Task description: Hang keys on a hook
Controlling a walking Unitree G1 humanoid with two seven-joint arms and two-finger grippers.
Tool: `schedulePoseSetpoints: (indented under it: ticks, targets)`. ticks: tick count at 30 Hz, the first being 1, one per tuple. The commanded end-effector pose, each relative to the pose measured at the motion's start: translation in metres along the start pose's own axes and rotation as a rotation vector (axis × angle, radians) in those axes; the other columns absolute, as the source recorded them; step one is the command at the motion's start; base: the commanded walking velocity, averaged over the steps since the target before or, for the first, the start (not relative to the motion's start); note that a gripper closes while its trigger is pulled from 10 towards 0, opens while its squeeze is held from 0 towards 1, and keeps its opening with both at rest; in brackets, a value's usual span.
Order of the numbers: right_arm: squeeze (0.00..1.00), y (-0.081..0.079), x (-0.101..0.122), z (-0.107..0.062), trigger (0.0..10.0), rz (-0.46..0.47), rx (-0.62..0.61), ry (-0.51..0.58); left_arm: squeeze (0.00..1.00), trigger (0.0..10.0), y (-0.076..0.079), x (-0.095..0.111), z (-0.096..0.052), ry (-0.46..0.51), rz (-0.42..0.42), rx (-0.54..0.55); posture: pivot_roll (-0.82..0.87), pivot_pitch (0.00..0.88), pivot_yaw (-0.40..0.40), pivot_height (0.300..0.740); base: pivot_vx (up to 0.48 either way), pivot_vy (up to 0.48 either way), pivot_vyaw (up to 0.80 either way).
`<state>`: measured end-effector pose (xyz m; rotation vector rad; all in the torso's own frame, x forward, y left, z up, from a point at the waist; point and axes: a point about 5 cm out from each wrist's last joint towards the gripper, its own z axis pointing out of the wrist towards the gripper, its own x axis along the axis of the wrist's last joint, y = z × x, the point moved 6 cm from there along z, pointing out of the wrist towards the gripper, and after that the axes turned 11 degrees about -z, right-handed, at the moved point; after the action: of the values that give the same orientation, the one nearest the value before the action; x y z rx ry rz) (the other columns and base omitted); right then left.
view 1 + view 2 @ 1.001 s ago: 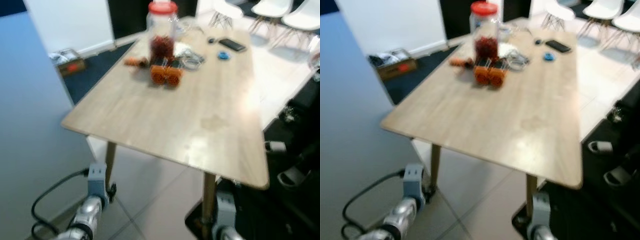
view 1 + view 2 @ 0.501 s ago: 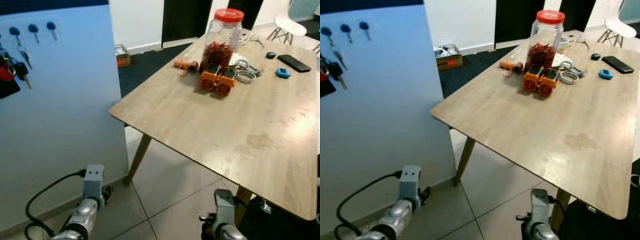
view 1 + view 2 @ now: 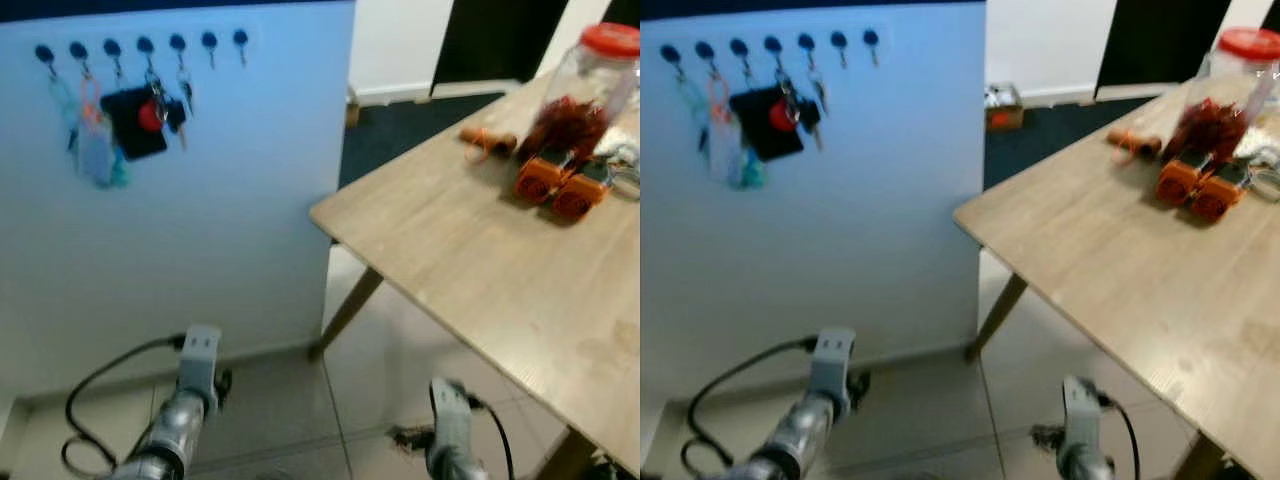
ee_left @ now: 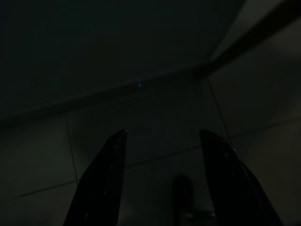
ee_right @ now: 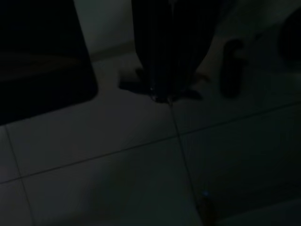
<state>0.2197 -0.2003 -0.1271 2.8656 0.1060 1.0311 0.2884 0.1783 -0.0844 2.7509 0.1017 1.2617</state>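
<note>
Left eye view: keys point(image 3: 160, 105) already hang from hooks point(image 3: 145, 45) on the blue board point(image 3: 250, 200). They should be light, stiff and jingly; grab the ring. Left gripper point(image 4: 162, 179) hangs spread and empty; right gripper point(image 5: 164, 70) seems pressed together.

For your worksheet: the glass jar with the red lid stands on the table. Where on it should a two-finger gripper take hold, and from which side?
Probably the jar is best gripped around its glass body below the red lid, fingers level, coming from the open table edge nearer the robot. It stands upright and tall; the orange parts crowd its base, so take it above them.
</note>
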Motion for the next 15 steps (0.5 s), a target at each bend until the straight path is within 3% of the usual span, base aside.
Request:
schedulePoseSetpoints:
  ticks: [1,9,15]
  targets:
    - [0.00,-0.003,-0.002,0.000,10.0,0.016,0.002,-0.001,0.00,10.0,0.000,-0.002,0.000,-0.006,0.008,0.000,0.04,0.026,-0.010,0.740,0.000,0.000,0.77]
    - [0.00,-0.002,-0.002,-0.001,10.0,0.018,-0.009,0.002,0.00,10.0,0.007,-0.001,0.001,-0.010,0.041,-0.036,0.05,0.026,-0.012,0.740,0.000,0.000,0.78]
    - [0.00,0.002,0.004,0.000,10.0,0.067,-0.031,0.029,0.00,10.0,0.010,0.000,0.001,-0.007,0.026,-0.050,0.05,0.027,-0.012,0.740,0.000,0.000,0.00]
